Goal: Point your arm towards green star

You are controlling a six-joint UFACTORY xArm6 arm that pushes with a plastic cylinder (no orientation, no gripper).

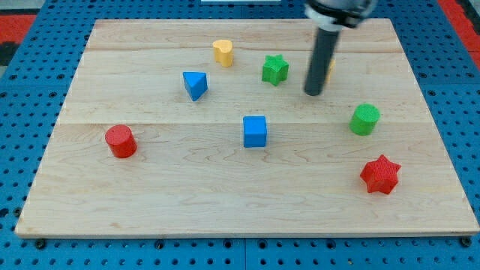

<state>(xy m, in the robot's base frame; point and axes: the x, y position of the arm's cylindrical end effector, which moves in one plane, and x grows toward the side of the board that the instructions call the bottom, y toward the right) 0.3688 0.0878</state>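
Green star-shaped block (275, 69) sits on the pale wooden bench (187, 187) near the view's top, right of centre. My tip (313, 93) rests just to its right, apart from it; no claw shows, only the dark rod. A yellow block (331, 69) hides behind the rod; a green cylinder (365, 119) lies farther right.

Arm enters from the view's top, right of centre; only its dark, rounded lower housing (339, 11) shows at the frame edge, the rest cut off. A straight dark rod (321, 60) hangs from it, near vertical, leaning slightly left toward its lower end. My tip (313, 93) sits at table-top height in the far right part of the scene. No joints visible.
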